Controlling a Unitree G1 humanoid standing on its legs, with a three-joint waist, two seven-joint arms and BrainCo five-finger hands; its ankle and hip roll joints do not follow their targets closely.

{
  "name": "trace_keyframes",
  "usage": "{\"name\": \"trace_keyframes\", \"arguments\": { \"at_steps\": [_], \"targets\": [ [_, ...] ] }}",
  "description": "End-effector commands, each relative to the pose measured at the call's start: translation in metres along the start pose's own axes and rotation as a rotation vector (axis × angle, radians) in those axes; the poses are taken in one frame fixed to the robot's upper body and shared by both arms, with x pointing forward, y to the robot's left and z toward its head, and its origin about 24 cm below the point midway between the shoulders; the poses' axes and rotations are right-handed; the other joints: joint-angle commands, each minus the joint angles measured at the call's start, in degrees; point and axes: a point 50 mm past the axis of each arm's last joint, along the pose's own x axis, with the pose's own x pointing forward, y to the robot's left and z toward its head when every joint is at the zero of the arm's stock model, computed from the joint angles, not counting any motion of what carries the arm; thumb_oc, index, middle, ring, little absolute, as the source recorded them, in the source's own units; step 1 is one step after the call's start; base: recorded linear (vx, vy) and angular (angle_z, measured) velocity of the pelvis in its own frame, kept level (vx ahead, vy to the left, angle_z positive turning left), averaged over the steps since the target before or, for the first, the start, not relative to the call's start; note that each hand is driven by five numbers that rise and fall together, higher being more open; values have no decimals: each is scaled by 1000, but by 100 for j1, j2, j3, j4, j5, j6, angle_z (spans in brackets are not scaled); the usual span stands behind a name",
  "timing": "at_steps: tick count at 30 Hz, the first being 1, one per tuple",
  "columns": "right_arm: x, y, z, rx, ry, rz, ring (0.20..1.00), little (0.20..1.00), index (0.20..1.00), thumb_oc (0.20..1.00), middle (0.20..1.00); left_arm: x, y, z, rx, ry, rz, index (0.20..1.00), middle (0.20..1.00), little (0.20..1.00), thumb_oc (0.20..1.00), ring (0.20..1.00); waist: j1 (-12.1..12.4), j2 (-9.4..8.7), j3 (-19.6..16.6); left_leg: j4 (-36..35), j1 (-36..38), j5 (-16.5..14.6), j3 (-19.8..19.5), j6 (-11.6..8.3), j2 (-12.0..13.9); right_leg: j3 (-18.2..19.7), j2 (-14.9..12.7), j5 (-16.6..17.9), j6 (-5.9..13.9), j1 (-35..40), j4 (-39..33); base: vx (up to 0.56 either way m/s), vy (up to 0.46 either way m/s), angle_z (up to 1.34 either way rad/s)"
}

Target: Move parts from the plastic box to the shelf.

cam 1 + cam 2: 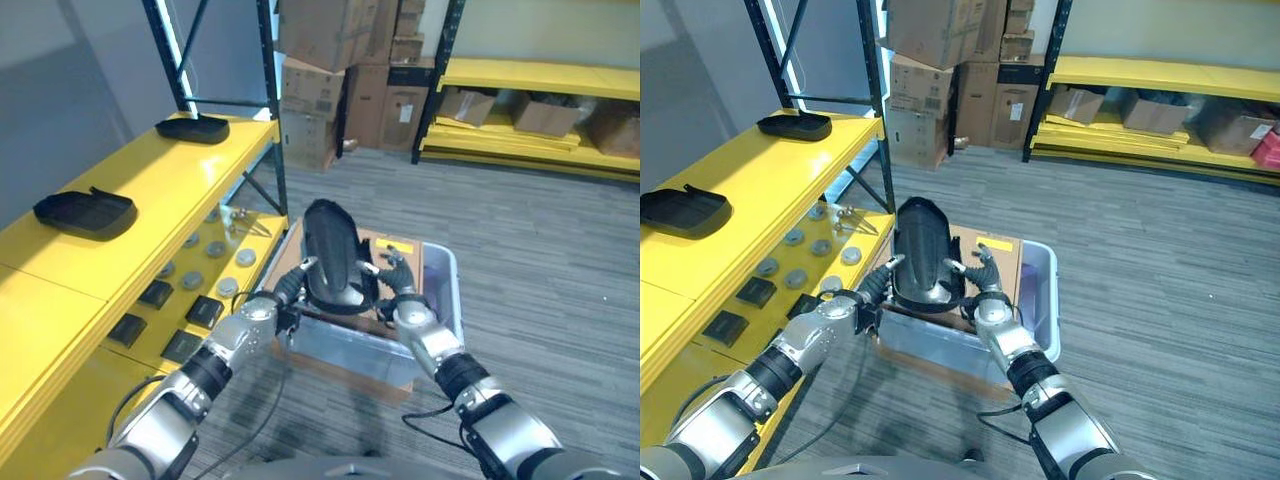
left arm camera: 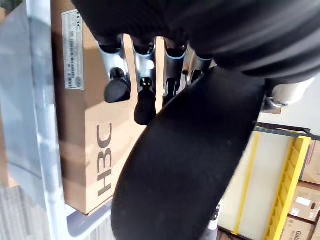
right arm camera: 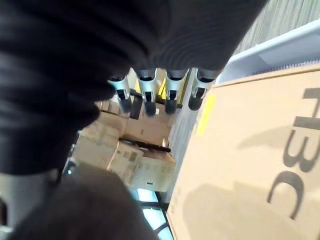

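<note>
Plastic box [image 1: 440,300] sits on a cardboard box just in front of the robot, pale and translucent, with a brown cardboard carton [image 1: 990,255] lying inside it. Above the carton both hands carry a long black curved part [image 1: 333,252], one on each side. Its long axis runs away from the robot, the far end tilted upward and the glossy hollow face turned up. The left robot hand [image 1: 290,287] presses its straight fingers [image 2: 144,82] against the part's left edge; the right robot hand [image 1: 982,280] props the right edge with fingers [image 3: 171,92] spread and relaxed, not curled. The left wrist view shows the part's dark underside close above the carton. To the left stands the yellow shelf [image 1: 150,190], its top level bearing two black trays [image 1: 85,212], its lower level small dark blocks [image 1: 204,311] and grey discs [image 1: 216,249]. Stacked cardboard boxes [image 1: 330,70] stand beyond.
</note>
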Motion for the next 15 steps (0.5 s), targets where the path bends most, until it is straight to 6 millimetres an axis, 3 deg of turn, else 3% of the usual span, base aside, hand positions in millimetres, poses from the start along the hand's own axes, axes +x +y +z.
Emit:
{"name": "trace_keyframes", "arguments": {
  "at_steps": [1,3,4,7,12,14,15],
  "targets": [
    [6,-39,2,25,-9,-150,1000,1000,1000,1000,1000,-6,2,66,24,-298,-14,200,200,200,200,200,139,-20,-18,135,-256,-57,-21,-45,198,5,-382,-584,586,142,423,0,0,0],
    [1,-56,-11,30,20,-199,1000,1000,1000,1000,1000,-11,13,67,26,-320,19,200,200,200,200,200,92,-29,-11,130,-253,-54,12,-36,200,23,-375,-586,586,127,430,0,0,0],
    [-9,-77,-30,29,58,-240,1000,1000,1000,1000,1000,-19,25,70,27,-353,67,200,200,200,200,200,19,-42,1,117,-248,-50,54,-24,206,50,-366,-585,587,98,440,0,0,0],
    [-19,-91,-52,39,133,-281,1000,1000,1000,1000,1000,-26,38,72,13,-391,124,200,200,200,200,200,-48,-62,1,111,-250,-49,101,-20,215,92,-355,-590,586,71,438,-17,-8,-10],
    [-43,-102,-98,88,318,-299,1000,1000,1000,1000,1000,-43,64,83,91,-493,234,200,200,200,200,200,-131,-79,-15,102,-281,-37,168,-24,228,144,-340,-585,576,9,438,-19,1,-13],
    [-58,-99,-123,59,428,-261,1000,1000,1000,1000,1000,-54,76,89,96,-543,299,200,200,200,200,200,-150,-80,-23,103,-314,-30,173,-25,228,147,-344,-586,576,-22,446,-14,6,-2],
    [-61,-99,-127,63,446,-256,1000,1000,1000,1000,1000,-56,78,90,97,-550,306,200,200,200,200,200,-153,-82,-24,103,-319,-30,173,-26,227,149,-346,-586,576,-26,446,0,0,0]
  ]
}}
